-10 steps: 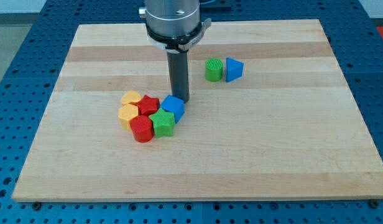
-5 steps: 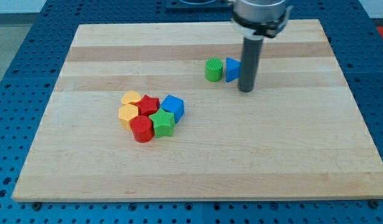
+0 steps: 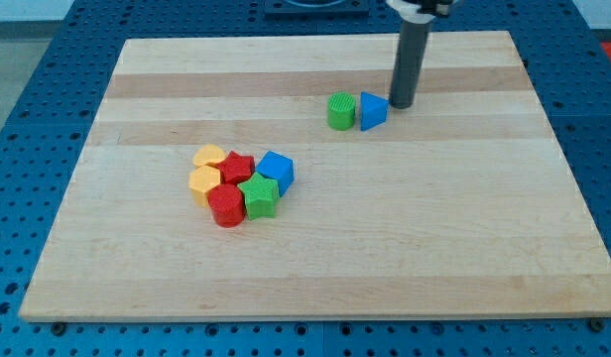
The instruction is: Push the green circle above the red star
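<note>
The green circle (image 3: 340, 111) stands in the upper middle of the wooden board (image 3: 434, 228), with a small gap to a blue triangle block (image 3: 373, 111) on its right. My tip (image 3: 402, 105) is just right of the blue triangle, at its upper right edge. The red star (image 3: 237, 167) sits in a tight cluster at the view's left of centre, far down-left of the green circle.
The cluster holds two yellow blocks (image 3: 208, 157) (image 3: 203, 180), a red cylinder (image 3: 226, 206), a green star block (image 3: 258, 194) and a blue cube (image 3: 276, 171). Blue perforated table surrounds the board.
My tip moved from beside the blue cube in the cluster to the right, then up to the right side of the blue triangle. No block has moved.
</note>
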Tool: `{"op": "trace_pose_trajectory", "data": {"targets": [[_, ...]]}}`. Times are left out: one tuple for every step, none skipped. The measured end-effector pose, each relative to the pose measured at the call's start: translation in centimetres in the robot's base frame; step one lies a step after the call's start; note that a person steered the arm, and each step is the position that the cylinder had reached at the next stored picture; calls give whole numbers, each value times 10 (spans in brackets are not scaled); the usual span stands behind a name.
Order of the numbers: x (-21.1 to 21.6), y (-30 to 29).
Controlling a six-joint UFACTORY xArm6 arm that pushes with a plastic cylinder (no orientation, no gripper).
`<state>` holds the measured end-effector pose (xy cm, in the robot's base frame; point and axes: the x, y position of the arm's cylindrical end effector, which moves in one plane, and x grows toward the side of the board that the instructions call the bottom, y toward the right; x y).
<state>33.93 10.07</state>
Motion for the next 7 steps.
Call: {"op": "trace_pose_trajectory", "data": {"targets": [[1,-28],[9,-48],[21,-67],[26,-88],[26,-113],[26,-137],[26,-156]]}}
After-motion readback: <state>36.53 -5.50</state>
